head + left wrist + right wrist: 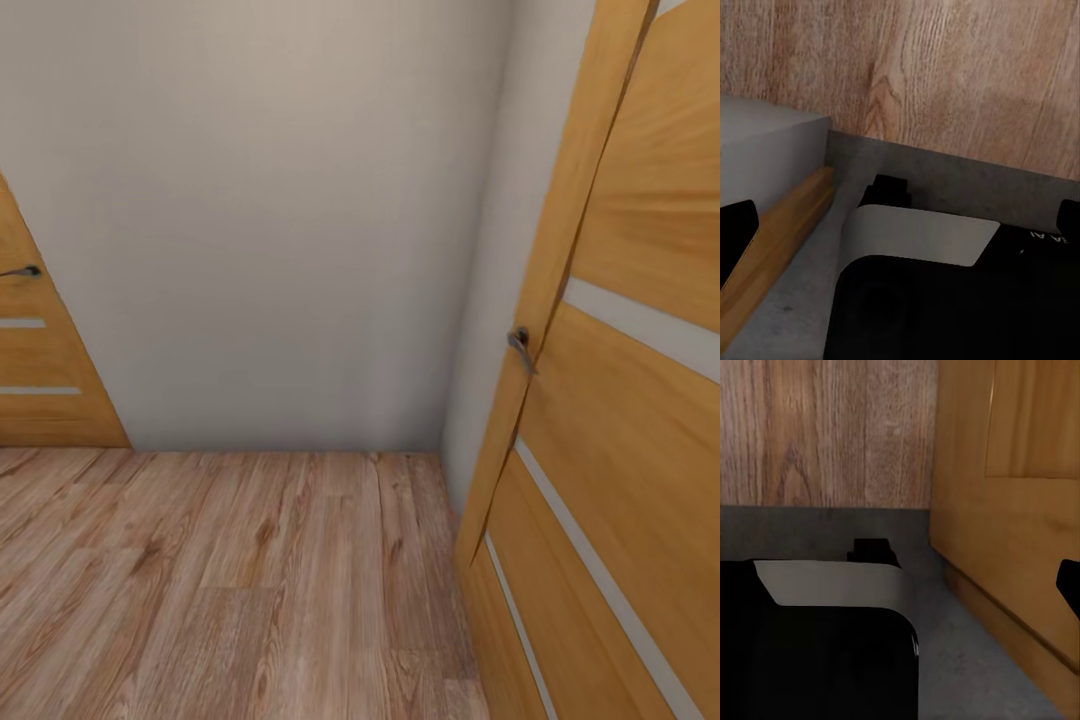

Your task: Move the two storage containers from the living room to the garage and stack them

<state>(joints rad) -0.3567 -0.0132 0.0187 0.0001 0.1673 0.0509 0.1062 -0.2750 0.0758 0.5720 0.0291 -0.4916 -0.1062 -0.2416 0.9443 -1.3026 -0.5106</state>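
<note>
The two storage containers are out of view. In the left wrist view, my left gripper (pixel 901 225) is open, its dark fingertips (pixel 736 234) at the picture's two sides with nothing between them. It hangs over my black and grey base (pixel 922 300). The right gripper (pixel 900 581) looks open and empty too, with one dark fingertip (pixel 1069 585) showing beside a wooden door (pixel 1020 510). Both wrist views show dark grey floor (pixel 945 172) under the base, meeting light wood planks (pixel 945 67).
Ahead is a plain pale wall (pixel 270 220) in a corner, above light wood plank flooring (pixel 230 580). An orange wooden door (pixel 620 400) with a metal handle (pixel 520 345) stands close at the right. Another such door (pixel 40 380) is at the far left.
</note>
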